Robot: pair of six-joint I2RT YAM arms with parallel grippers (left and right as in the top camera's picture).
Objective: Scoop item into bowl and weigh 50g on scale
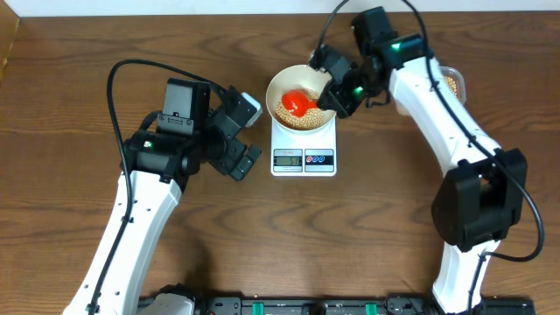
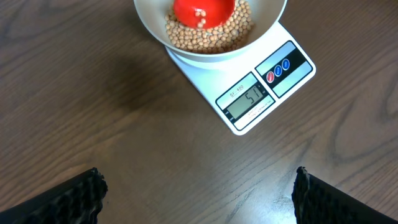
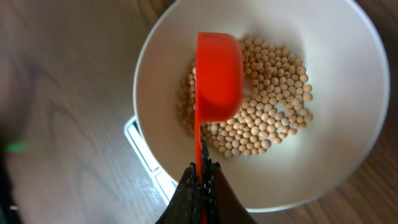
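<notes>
The white bowl [image 1: 282, 85] stands on the white scale [image 1: 304, 159] and holds many tan beans [image 1: 306, 121]. My right gripper [image 1: 339, 94] is shut on the handle of a red scoop [image 1: 297, 103], which hangs tipped over the beans inside the bowl. In the right wrist view the red scoop [image 3: 217, 71] is over the beans [image 3: 273, 106], my right gripper [image 3: 203, 177] clamped on its handle. The left wrist view shows the bowl [image 2: 152, 25], the beans [image 2: 211, 38], the red scoop [image 2: 202, 11] and the scale [image 2: 249, 99], whose display reads about 51. My left gripper [image 2: 198, 196] is open and empty over bare wood, left of the scale.
A clear tub [image 1: 453, 83] with more beans stands at the back right, partly hidden behind the right arm. The scale's red and blue buttons [image 1: 318, 158] face the front. The left arm [image 1: 175, 140] is to the left of the scale.
</notes>
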